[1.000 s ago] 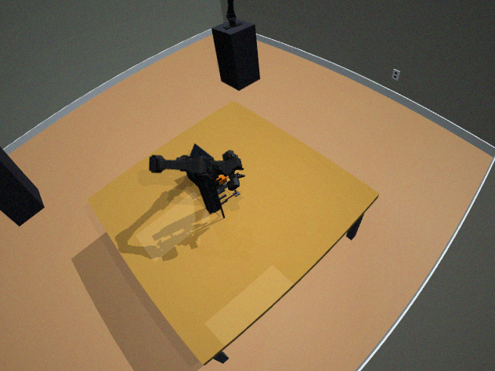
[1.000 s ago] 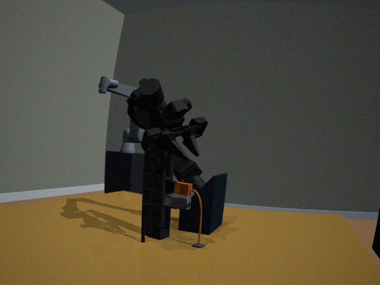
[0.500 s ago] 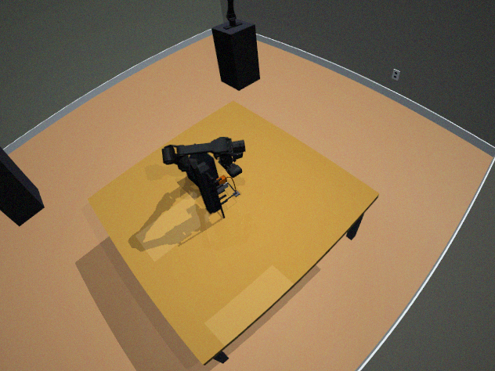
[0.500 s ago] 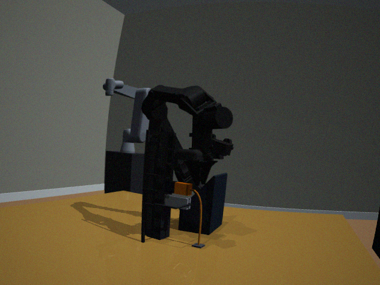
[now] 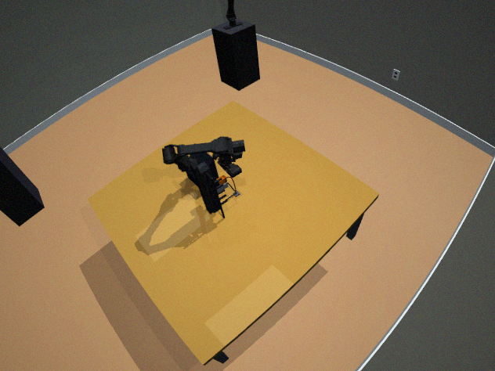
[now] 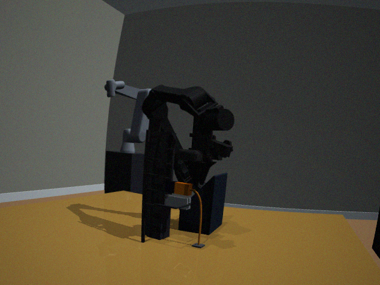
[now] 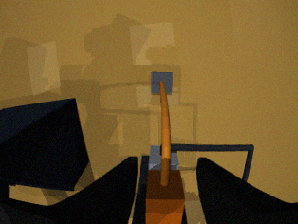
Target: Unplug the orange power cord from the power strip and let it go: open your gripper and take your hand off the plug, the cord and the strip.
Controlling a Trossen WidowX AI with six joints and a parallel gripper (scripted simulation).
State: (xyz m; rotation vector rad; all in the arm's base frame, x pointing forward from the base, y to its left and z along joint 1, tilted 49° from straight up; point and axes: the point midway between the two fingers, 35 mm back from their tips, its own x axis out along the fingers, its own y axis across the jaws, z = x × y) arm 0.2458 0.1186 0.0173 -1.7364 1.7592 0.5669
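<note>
The orange plug [image 5: 221,179] [image 6: 181,188] [image 7: 164,211] sits against the side of the tall dark upright power strip [image 5: 211,199] [image 6: 157,217]. Whether its prongs are in is hidden. Its orange cord [image 6: 201,214] [image 7: 165,128] bends down to a small grey pad [image 5: 236,193] [image 6: 198,245] [image 7: 161,83] on the table. My gripper [image 7: 167,164] is partly open and points down. In the wrist view its fingers stand on both sides of the plug with a gap at each side, and nothing is gripped. In the exterior view the fingertips are close to the plug's top; exact depth is unclear.
A grey block [image 6: 175,201] sticks out from the strip just below the orange plug. A thin black cord [image 7: 214,147] loops beside it. A dark blue slanted block [image 6: 216,202] [image 7: 43,142] stands near the strip. Another arm [image 6: 140,116] stands on a pedestal behind.
</note>
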